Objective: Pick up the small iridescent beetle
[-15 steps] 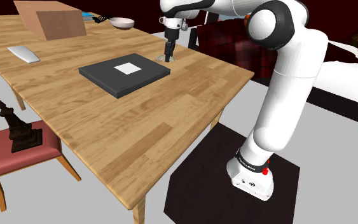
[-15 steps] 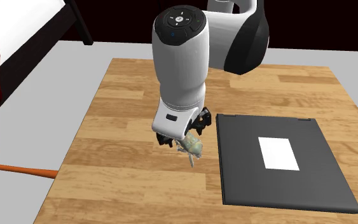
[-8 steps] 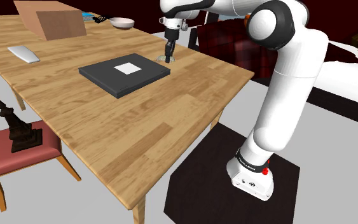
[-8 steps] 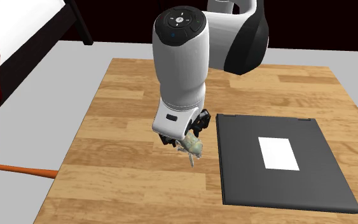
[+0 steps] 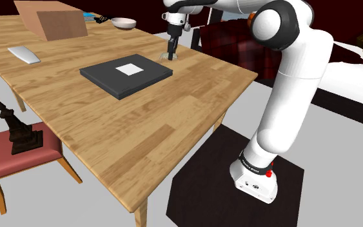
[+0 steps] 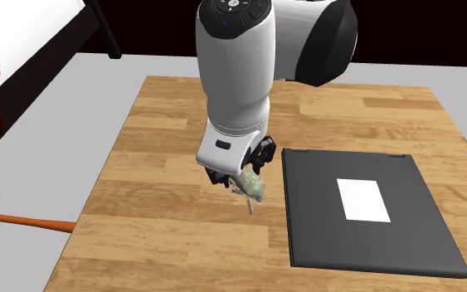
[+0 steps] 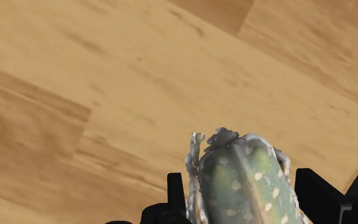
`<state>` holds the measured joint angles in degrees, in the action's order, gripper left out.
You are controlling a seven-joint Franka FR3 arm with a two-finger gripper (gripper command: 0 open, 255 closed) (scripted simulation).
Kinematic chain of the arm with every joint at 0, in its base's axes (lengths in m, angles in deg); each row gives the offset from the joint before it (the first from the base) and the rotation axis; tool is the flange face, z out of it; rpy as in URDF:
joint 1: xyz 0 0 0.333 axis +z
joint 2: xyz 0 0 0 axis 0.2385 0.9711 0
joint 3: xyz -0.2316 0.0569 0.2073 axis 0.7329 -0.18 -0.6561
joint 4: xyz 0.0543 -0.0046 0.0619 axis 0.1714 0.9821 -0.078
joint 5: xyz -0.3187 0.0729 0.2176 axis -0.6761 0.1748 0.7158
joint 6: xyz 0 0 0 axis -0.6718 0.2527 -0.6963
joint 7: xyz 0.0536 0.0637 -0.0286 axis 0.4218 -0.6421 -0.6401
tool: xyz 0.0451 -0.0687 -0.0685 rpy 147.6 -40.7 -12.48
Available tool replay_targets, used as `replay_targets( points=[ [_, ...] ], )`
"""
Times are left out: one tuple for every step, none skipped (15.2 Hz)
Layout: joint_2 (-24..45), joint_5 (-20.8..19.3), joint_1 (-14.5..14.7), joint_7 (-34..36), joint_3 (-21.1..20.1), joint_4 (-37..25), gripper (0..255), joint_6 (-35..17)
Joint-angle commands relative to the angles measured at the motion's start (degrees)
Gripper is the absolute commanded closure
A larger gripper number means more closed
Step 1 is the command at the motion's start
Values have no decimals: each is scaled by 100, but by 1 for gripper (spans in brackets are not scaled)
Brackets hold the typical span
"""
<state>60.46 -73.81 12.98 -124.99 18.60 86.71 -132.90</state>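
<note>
The beetle [image 7: 244, 181] has a pale green back with light spots and grey legs. It is clasped between my two black fingers [image 7: 312, 191], so my gripper [image 7: 244, 198] is shut on it. In the second exterior view the beetle [image 6: 251, 189] hangs tilted under the gripper [image 6: 238, 177], a little above the wooden table [image 6: 157, 240], just left of the dark flat pad [image 6: 364, 207]. From the shoulder view the gripper [image 5: 172, 53] points straight down near the table's far edge, with the beetle [image 5: 168, 57] a small pale speck at its tips.
The dark pad with a white label [image 5: 127, 75] lies mid-table. A cardboard box [image 5: 51, 19], a white bowl [image 5: 124, 23] and a white flat object [image 5: 23, 54] stand at the shoulder view's left. A red chair [image 5: 15, 155] with a dark figurine [image 5: 15, 129] is beside the table.
The fingers have closed on the beetle, and the hand has since risen a little, lifting the beetle off the table.
</note>
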Motion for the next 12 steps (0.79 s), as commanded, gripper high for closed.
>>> replay_targets(
  points=[
    [16,0,-5,10,2,-184,255,169],
    [18,-1,-7,14,3,-265,255,247],
    [23,-1,-10,17,4,-347,255,326],
    [29,0,-13,21,5,-432,255,405],
    [36,1,-16,24,7,-519,255,485],
    [45,2,-20,27,8,-609,255,565],
    [55,4,-24,30,9,-700,255,646],
    [68,6,-28,32,10,-795,255,728],
    [82,8,-32,35,12,-891,255,811],
    [98,12,-37,37,13,-991,255,895],
    [99,12,-38,37,13,-1004,255,907],
    [100,12,-38,37,13,-1005,255,907]
  ],
)
